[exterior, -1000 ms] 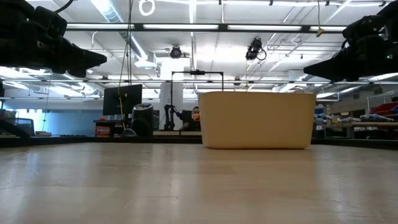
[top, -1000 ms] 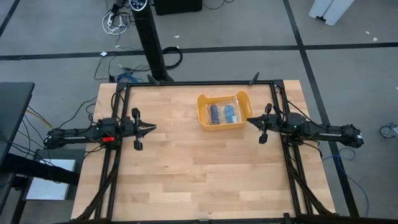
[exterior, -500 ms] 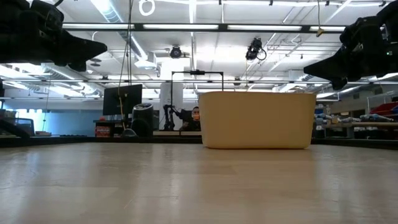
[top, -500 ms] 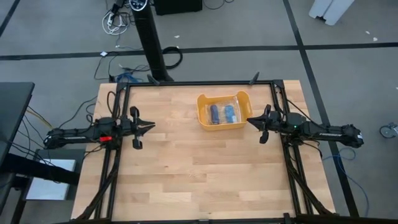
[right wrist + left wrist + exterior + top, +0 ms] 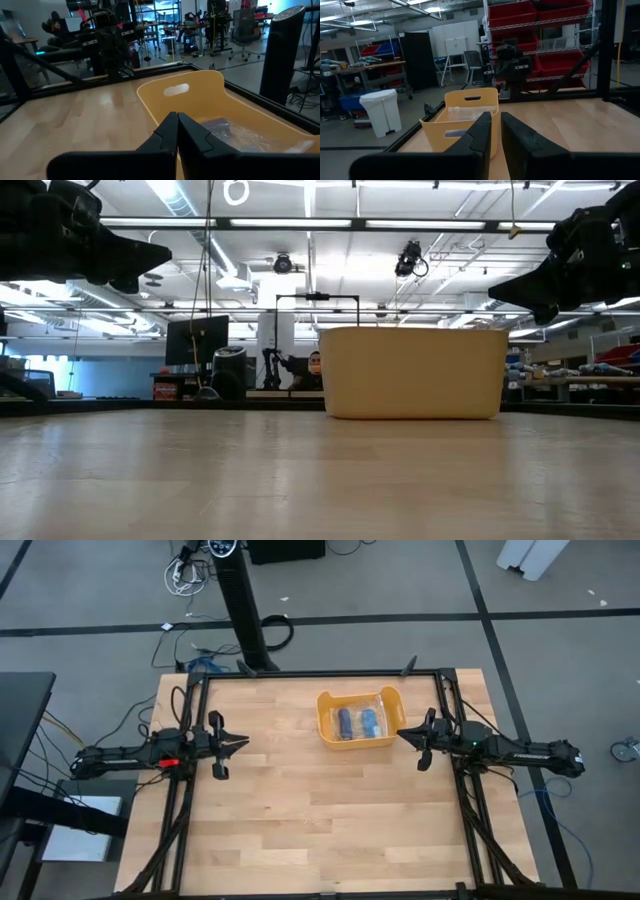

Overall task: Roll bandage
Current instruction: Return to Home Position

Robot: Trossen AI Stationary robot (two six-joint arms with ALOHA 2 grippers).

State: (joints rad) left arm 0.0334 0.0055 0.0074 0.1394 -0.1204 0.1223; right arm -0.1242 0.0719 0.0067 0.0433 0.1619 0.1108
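1. Lately, little has moved. Over the last second the left hand (image 5: 246,743) lifted a touch, and in the low view its tip rose slightly. For the last half-second it has held steady.
2. The right hand (image 5: 400,733) has barely shifted. It hangs just beside the wall of the yellow bin (image 5: 323,722) on the right arm's side. In the low view it sits above rim level and clear of the bin.
3. The left hand's fingers stand almost together, with only a thin slit between them in its wrist view, and they hold nothing. The right hand's fingers are pressed together and are also empty.
4. The bandage (image 5: 345,723) lies as a small dark-blue roll inside the bin. It is next to a lighter blue piece (image 5: 369,722), and both are under a clear bag (image 5: 240,135). The bin has not moved and stands toward the table's far side, right of centre.
5. In my judgement the rolling and packing are finished. Only settling the arms into rest remains. The one small risk is the right hand clipping the bin's wall, so it should back straight away.
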